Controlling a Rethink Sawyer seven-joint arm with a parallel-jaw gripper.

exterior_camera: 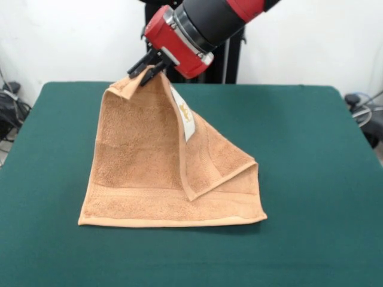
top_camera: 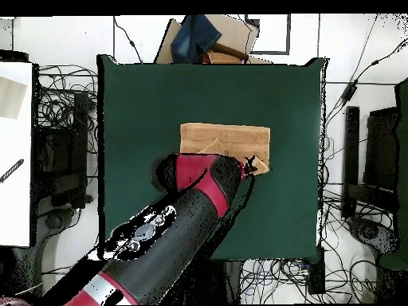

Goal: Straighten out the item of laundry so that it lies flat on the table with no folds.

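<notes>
Your gripper (exterior_camera: 145,70) is clamped on one towel (exterior_camera: 143,173) corner, lifted; rest hangs toward the table's (exterior_camera: 311,179) front edge, so pull toward the back edge

1. No words or numbers can be read anywhere in the pictures.
2. The only label is a small white tag (exterior_camera: 186,117) with a tiny gold mark on it. It sits on the soft light-brown terry towel (exterior_camera: 143,173), just below the black pincer (exterior_camera: 146,70) and a little to its right in the front view. The gold mark is too small to read.
3. The red and black robot arm (exterior_camera: 197,27) above the pincer shows no writing or brand.
</notes>
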